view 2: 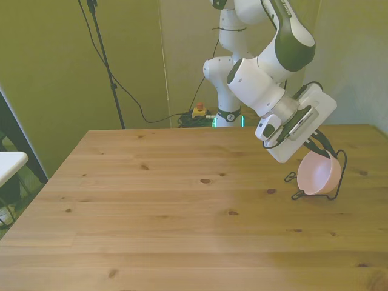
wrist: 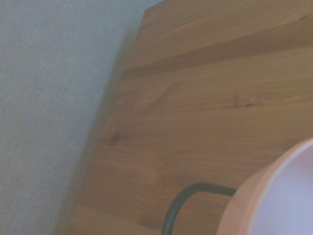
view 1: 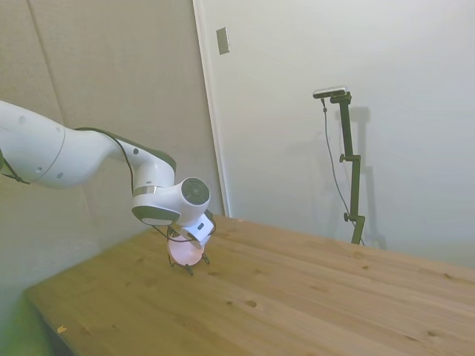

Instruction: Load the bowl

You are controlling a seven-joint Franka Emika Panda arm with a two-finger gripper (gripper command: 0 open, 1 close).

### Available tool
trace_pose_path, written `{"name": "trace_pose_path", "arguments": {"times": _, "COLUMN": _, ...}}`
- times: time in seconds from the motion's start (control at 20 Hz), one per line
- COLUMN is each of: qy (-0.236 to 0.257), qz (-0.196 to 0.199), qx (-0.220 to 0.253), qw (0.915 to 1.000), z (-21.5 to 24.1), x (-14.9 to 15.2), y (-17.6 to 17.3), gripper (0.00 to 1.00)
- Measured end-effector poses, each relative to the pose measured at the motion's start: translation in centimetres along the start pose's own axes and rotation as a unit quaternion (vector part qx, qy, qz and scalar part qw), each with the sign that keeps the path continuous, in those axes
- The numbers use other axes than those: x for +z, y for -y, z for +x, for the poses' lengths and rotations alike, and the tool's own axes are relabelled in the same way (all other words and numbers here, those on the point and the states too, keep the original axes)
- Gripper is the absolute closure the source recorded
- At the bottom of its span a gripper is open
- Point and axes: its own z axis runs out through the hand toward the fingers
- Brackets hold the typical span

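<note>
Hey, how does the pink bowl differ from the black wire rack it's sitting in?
The bowl is pale pink, smooth and solid; the wire rack is black, thin and open, just bent wire. The bowl stands tipped on its edge, leaning in the rack, while the rack sits flat on the table on its feet. Both sit near the table's edge on the front view's right, just below the tool.

- The worktop [view 2: 182,212] lies open across the front view's left and middle, with room to pass anywhere there.
- At the front view's right, the wire rack [view 2: 336,182] with the bowl [view 2: 318,176] tilted in it blocks the way.
- The gripper [view 2: 320,147] crowds the bowl's upper rim.
- A wall [view 1: 96,89] runs close beside the rack in the side view.
</note>
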Motion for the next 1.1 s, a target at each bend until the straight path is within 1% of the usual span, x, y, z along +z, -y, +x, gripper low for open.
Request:
{"name": "trace_pose_path", "arguments": {"times": 0.2, "qy": 0.0, "qz": 0.0, "qx": -0.001, "qw": 1.0, "z": -0.1, "x": 0.0, "y": 0.1, "gripper": 0.0}}
{"name": "trace_pose_path", "arguments": {"times": 0.35, "qy": -0.007, "qz": 0.003, "qx": -0.008, "qw": 0.9999, "z": -0.3, "x": -0.8, "y": 0.8, "gripper": 0.0}}
{"name": "trace_pose_path", "arguments": {"times": 0.45, "qy": -0.02, "qz": 0.004, "qx": -0.014, "qw": 0.9997, "z": -0.4, "x": -2.1, "y": 1.7, "gripper": 0.0}}
{"name": "trace_pose_path", "arguments": {"times": 0.6, "qy": -0.045, "qz": -0.013, "qx": -0.014, "qw": 0.9988, "z": -0.4, "x": -5.3, "y": 2.8, "gripper": 0.0}}
{"name": "trace_pose_path", "arguments": {"times": 0.8, "qy": -0.075, "qz": -0.063, "qx": 0.003, "qw": 0.9952, "z": -0.9, "x": -9.3, "y": 2.9, "gripper": 0.0}}
{"name": "trace_pose_path", "arguments": {"times": 0.9, "qy": -0.095, "qz": -0.093, "qx": 0.013, "qw": 0.991, "z": -1.0, "x": -11.5, "y": 2.3, "gripper": 0.0}}
{"name": "trace_pose_path", "arguments": {"times": 0.95, "qy": -0.108, "qz": -0.116, "qx": 0.021, "qw": 0.9871, "z": -1.1, "x": -12.6, "y": 1.8, "gripper": 0.0}}
{"name": "trace_pose_path", "arguments": {"times": 1.1, "qy": -0.15, "qz": -0.179, "qx": 0.046, "qw": 0.9714, "z": -1.5, "x": -14.8, "y": -0.2, "gripper": 0.0}}
